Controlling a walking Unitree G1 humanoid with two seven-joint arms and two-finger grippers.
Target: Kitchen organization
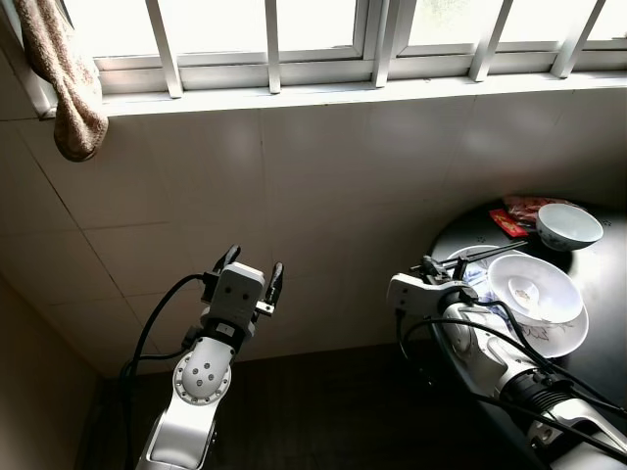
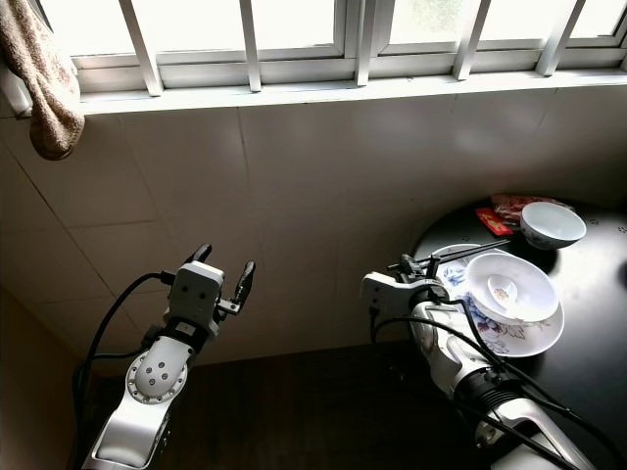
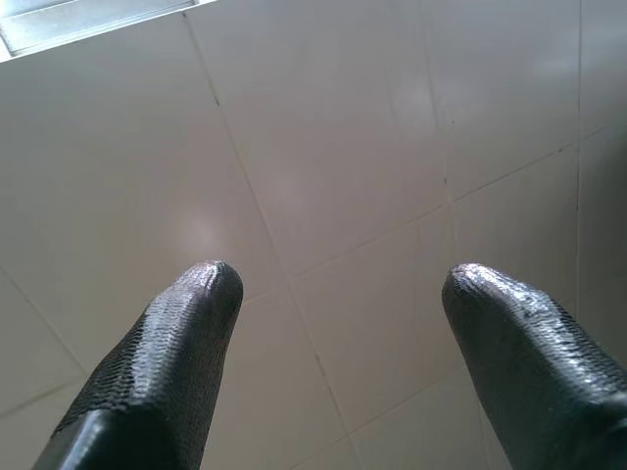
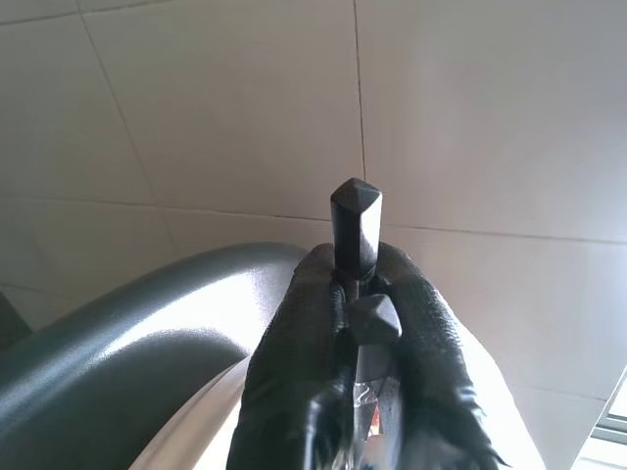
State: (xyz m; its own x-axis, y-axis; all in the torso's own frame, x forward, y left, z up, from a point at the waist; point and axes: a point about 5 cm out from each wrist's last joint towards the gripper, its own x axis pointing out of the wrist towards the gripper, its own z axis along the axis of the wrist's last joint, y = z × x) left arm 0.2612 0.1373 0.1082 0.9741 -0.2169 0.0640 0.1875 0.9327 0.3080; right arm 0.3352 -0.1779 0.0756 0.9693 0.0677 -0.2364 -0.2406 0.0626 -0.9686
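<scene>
Two chopsticks (image 4: 355,227) pinched in right hand (image 4: 358,294)

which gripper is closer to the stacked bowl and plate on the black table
Right. The right gripper, shut on black chopsticks, sits at the rim of the stacked bowl and plate. The left gripper hangs open by the tiled wall, well off to the left.

Barred window (image 1: 313,29) up top, brown cloth (image 1: 69,88) draped at its left corner, pale tiled wall (image 1: 294,196) below.
</scene>
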